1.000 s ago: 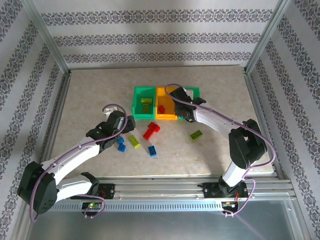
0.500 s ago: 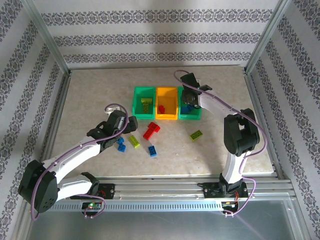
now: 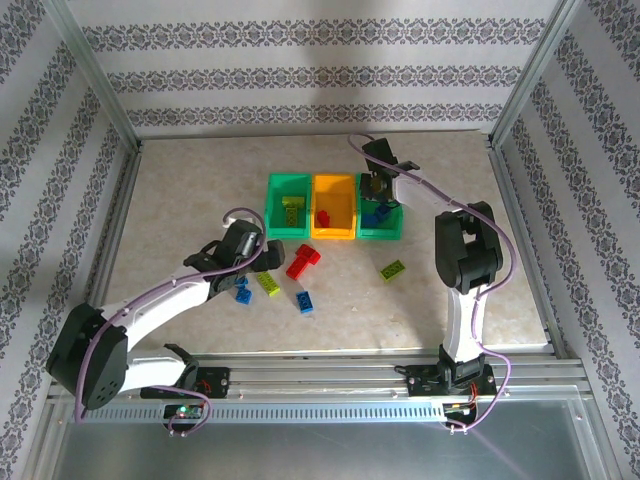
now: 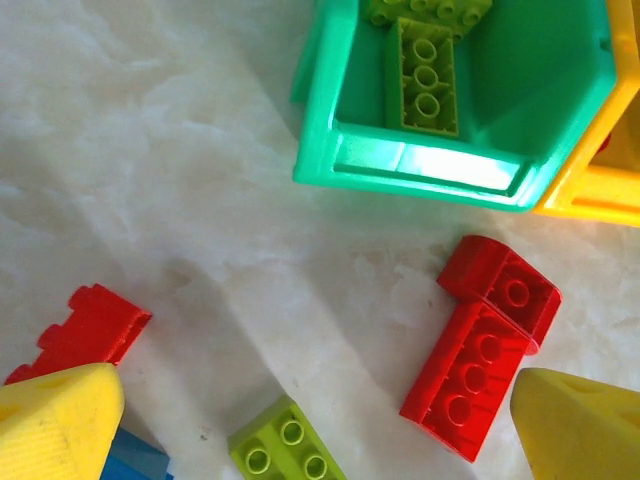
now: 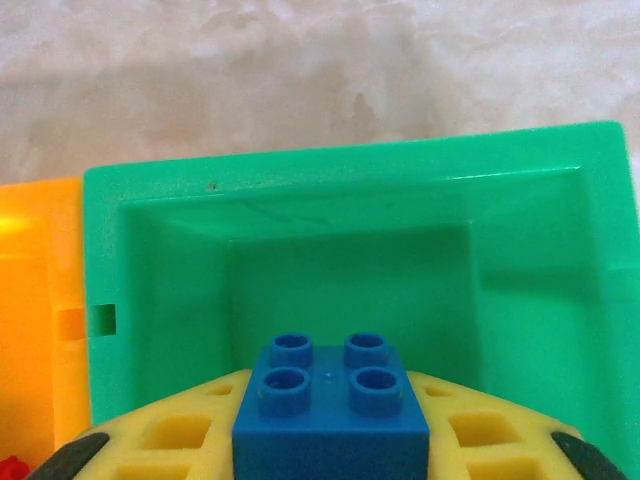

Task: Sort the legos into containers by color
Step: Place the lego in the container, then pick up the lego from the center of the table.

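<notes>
The containers stand in a row: left green bin [image 3: 288, 185], orange bin [image 3: 333, 184], right green bin [image 3: 392, 185]. My right gripper [image 3: 375, 200] hangs over the right green bin [image 5: 350, 165], shut on a blue lego [image 5: 330, 410]. My left gripper [image 3: 260, 260] is open and low over the loose legos; its yellow fingers [image 4: 55, 425] straddle a yellow-green lego [image 4: 290, 455]. A red lego [image 4: 485, 345] lies just inside the right finger, another red lego [image 4: 85, 330] by the left one. Yellow-green legos [image 4: 425, 75] lie in the left green bin [image 4: 400, 165].
On the table lie a red lego [image 3: 303, 262], a yellow-green lego [image 3: 267, 282], three blue legos [image 3: 241, 292] [image 3: 305, 302] and a yellow-green lego [image 3: 392, 269] further right. A red lego [image 3: 323, 217] sits in the orange bin. Metal frame posts [image 3: 110, 100] border the table.
My right gripper has carried the blue lego from over the orange bin to over the right green bin. The left gripper has shifted slightly right, toward the loose legos.
</notes>
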{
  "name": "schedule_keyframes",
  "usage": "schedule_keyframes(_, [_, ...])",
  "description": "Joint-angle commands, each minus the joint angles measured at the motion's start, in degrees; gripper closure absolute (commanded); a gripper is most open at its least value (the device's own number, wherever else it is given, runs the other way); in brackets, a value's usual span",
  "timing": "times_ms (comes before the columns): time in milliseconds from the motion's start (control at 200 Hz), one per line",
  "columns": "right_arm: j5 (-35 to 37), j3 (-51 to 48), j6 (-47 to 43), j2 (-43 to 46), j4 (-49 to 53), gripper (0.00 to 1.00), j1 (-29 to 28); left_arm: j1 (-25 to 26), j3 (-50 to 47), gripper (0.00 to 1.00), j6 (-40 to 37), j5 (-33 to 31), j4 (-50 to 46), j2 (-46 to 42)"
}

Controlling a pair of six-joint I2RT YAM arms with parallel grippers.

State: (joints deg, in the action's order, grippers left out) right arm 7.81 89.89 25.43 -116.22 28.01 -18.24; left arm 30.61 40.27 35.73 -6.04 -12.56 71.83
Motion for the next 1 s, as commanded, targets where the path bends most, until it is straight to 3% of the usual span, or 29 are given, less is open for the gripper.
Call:
schedule_keyframes(0, [-1.15, 1.61, -0.87, 0.02, 0.38, 0.65, 0.49, -0.83, 2.43, 0.00, -2.96, 3.62, 1.66, 1.20])
schedule_keyframes(355, [-1.49, 0.29, -1.38, 3.34, 0.20, 0.49, 0.49, -0.59, 3.32, 0.00, -8.72, 12.09, 1.89, 5.35])
schedule_keyframes(550, [-1.40, -1.55, -1.29, 6.59, 0.39, 0.45, 0.40, 0.31, 4.33, 0.00, -11.86, 13.80, 1.19, 6.89])
schedule_keyframes(725, [-0.32, -7.32, -0.54, 13.32, -1.18, 0.25, -0.11, 2.35, 7.11, 0.07, -15.57, 11.35, -3.30, 9.60])
schedule_keyframes(800, [0.68, -10.93, 0.19, 16.79, -2.72, 0.03, -0.51, 3.66, 8.72, 0.10, -17.57, 10.17, -5.58, 10.98])
schedule_keyframes(994, [4.14, -18.76, 3.17, 24.47, -4.54, 0.02, -1.70, 7.36, 13.10, 0.16, -21.19, 7.70, -9.97, 15.77])
